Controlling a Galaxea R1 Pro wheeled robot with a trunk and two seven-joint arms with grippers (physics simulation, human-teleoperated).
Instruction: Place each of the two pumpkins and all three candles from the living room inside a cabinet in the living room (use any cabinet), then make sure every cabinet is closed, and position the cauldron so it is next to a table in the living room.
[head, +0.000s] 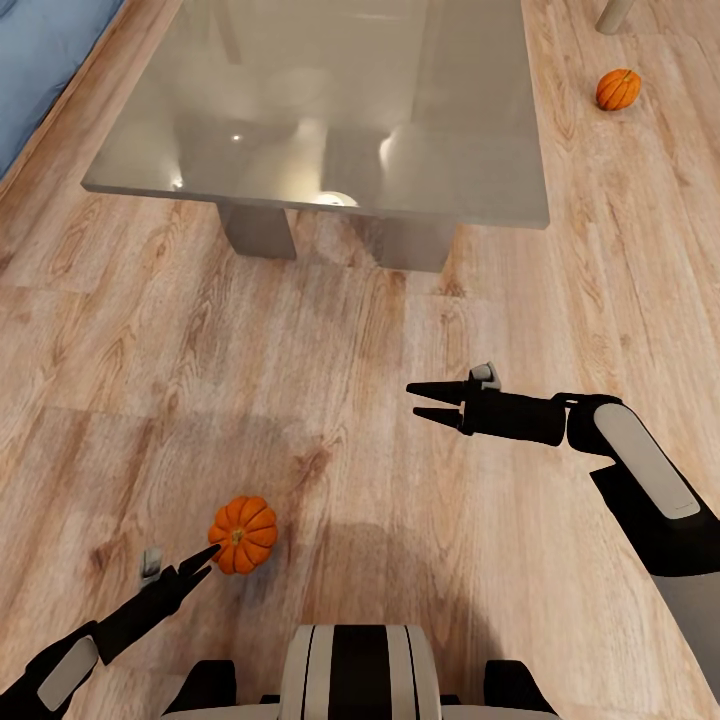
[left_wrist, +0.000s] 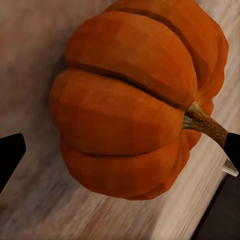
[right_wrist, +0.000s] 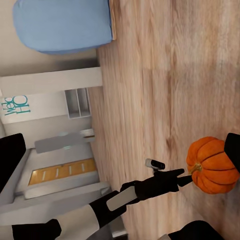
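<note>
The left gripper (head: 203, 563) is reaching, jaws open, around the near pumpkin (head: 243, 534) sitting on the floor (head: 420, 300), which looks light, hard and smooth, best squeezed across its ribbed sides.

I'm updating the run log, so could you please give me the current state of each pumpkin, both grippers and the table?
near pumpkin: on the floor, upright, stem up, not gripped.
far pumpkin: on the floor past the table, untouched.
left gripper: open, fingertips at the near pumpkin.
right gripper: open, empty, held above the floor.
table: standing, glossy top bare.
</note>
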